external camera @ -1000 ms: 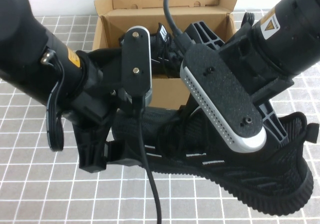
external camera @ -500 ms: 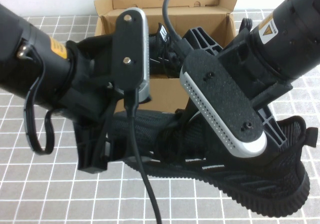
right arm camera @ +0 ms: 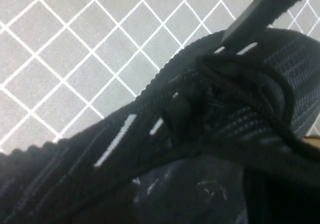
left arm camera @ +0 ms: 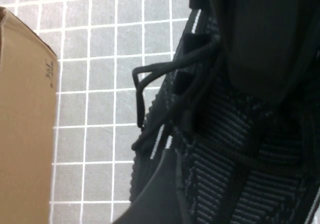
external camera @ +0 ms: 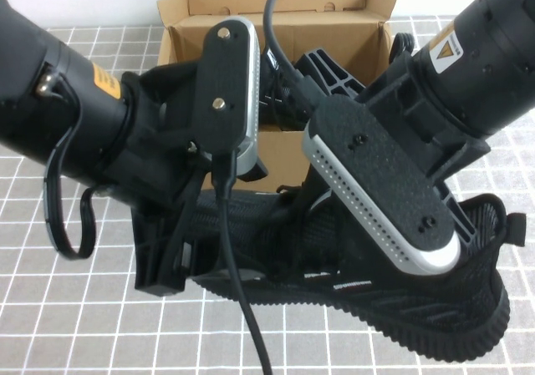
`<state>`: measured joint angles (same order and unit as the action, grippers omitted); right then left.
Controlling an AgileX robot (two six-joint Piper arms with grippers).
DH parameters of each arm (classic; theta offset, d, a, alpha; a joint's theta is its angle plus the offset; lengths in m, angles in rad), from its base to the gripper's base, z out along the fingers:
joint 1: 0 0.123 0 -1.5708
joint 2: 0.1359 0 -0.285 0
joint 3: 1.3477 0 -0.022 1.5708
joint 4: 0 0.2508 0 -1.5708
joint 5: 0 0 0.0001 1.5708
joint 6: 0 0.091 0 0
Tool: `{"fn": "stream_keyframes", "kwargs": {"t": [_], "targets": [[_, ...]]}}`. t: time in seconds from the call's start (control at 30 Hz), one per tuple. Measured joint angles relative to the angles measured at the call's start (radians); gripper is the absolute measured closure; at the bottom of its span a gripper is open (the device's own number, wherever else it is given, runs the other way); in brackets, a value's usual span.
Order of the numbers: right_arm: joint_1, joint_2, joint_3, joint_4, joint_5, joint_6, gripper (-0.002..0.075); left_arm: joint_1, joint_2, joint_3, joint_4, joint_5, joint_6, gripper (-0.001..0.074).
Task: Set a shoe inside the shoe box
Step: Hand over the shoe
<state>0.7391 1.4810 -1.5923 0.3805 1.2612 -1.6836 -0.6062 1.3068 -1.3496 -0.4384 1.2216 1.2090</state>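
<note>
The shoe (external camera: 435, 308), a black knit sneaker with white side dashes and a ridged sole, lies across the front of the shoe box (external camera: 284, 154), its heel to the right. My left gripper (external camera: 180, 254) is at the toe end and open. My right gripper (external camera: 456, 225) is at the middle of the shoe and shut on it. The left wrist view is filled by the shoe's knit and laces (left arm camera: 240, 149), with the box wall (left arm camera: 25, 134) beside it. The right wrist view shows the shoe's side dashes and laces (right arm camera: 125, 149).
The matching twin sneaker (external camera: 280, 112) lies inside the open box, mostly hidden by my arms. The box lid (external camera: 251, 3) stands open at the back. The grey tiled table (external camera: 84, 325) shows to the left and in front.
My left arm has shifted up and toward the box. The shoe's toe end has sunk slightly and its heel has moved slightly away from the front edge.
</note>
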Motion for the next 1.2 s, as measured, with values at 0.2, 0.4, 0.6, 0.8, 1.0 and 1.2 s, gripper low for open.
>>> {"fn": "stream_keyframes", "kwargs": {"t": [0.2, 0.4, 0.6, 0.8, 1.0, 1.2], "targets": [[0.000, 0.000, 0.000, 0.019, 0.000, -0.054, 0.0722, 0.000, 0.000, 0.000, -0.008, 0.006, -0.004, 0.0065], [0.000, 0.000, 0.000, 0.030, 0.000, -0.086, 0.0722, 0.000, 0.001, 0.000, -0.025, 0.006, -0.004, 0.0065], [0.000, 0.000, 0.000, 0.040, 0.000, -0.094, 0.0722, 0.000, 0.023, 0.000, -0.045, 0.006, -0.006, 0.0065], [0.000, 0.000, 0.000, 0.040, 0.000, -0.096, 0.0722, 0.000, 0.047, 0.000, -0.049, 0.007, -0.007, 0.0065], [0.000, 0.000, 0.000, 0.040, 0.000, -0.098, 0.0722, 0.000, 0.050, 0.000, -0.049, 0.007, -0.005, 0.0065], [0.000, 0.000, 0.000, 0.044, 0.000, -0.098, 0.0722, 0.000, 0.051, 0.000, -0.049, 0.007, -0.001, 0.0065]]}}
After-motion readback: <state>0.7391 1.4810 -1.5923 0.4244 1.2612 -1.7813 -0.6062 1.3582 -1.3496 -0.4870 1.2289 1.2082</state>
